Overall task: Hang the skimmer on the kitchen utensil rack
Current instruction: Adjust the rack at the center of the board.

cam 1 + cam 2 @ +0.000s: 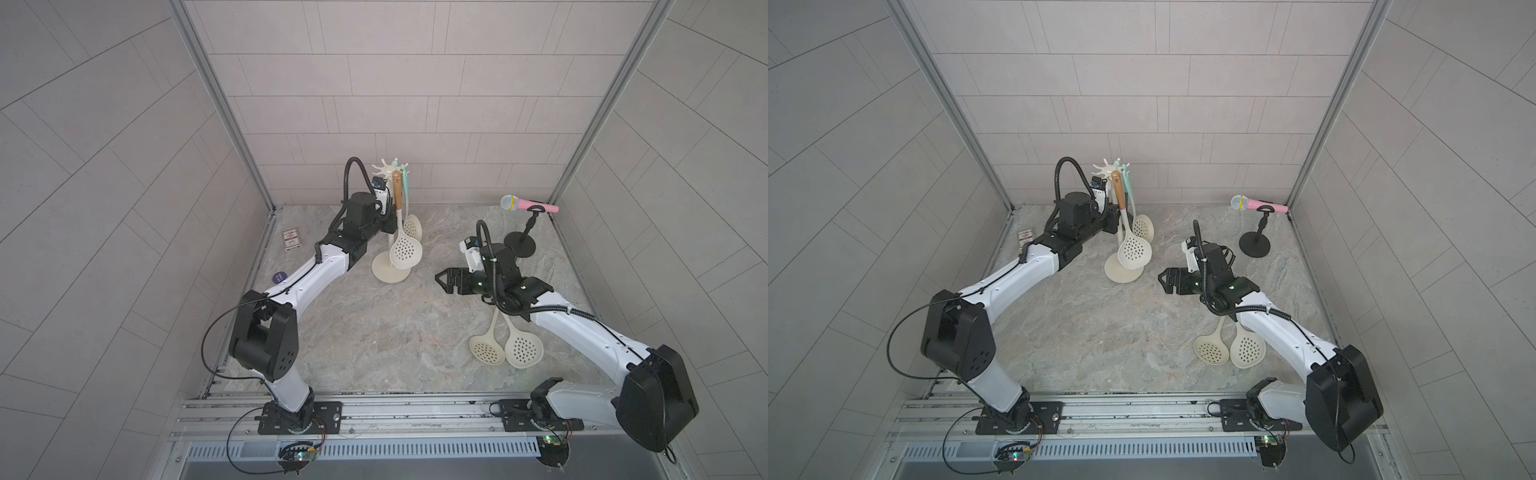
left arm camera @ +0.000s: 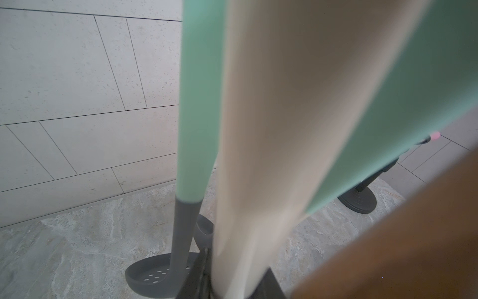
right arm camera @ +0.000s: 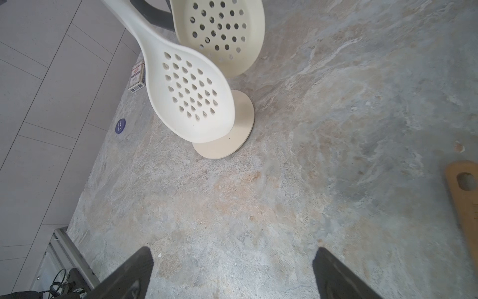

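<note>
Right jaws wide apart, empty, above table (image 3: 258, 207) | left jaws clamped on rack pole (image 2: 245, 155)

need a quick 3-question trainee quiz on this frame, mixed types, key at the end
1. True or false: the right gripper is shut.
2. How many skimmers lie on the table?
3. The pink microphone rests on: A the table, B its black stand, C a skimmer.

Key: 1 false, it is open and empty; 2 two; 3 B.
</note>
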Motion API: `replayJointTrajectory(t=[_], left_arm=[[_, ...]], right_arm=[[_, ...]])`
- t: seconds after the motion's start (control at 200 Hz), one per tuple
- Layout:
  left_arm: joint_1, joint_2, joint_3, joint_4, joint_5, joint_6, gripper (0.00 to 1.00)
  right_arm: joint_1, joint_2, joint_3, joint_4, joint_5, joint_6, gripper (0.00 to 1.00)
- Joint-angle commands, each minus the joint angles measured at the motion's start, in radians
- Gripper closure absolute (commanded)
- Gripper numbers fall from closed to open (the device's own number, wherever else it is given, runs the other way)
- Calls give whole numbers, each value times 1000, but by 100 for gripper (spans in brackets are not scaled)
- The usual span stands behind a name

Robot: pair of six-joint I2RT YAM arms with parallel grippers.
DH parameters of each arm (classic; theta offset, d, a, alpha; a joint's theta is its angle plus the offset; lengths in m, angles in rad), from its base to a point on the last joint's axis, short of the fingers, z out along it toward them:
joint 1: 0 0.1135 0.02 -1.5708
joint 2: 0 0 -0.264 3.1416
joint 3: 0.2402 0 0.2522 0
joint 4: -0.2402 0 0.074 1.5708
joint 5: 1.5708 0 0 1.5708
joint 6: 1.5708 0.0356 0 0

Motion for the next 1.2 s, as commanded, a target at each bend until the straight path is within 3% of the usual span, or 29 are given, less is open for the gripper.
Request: replayJointTrajectory(t=[0.0,0.125,0.21,0.425,0.665,1.196], left_arm=[[1,-18,-42,-119,-105,10,100],[-4,-18,-50,-126,-91,8,99],[-6,-22,-58,-129,-63,10,76],[-6,-43,-96,-128,-17,79,29],[0,-85,-163,-130,-61,145,1],[63,-167,-175,-195,-111,138,0]], right_arm=[[-4,-17,6,-11,16,2,2],[-2,-17,9,-15,16,1,2],[-3,-20,8,-17,17,-1,0],[-6,-35,12,-27,11,0,0],[-16,-71,12,-63,36,5,0],[-135,-235,-83,-201,74,78,0]])
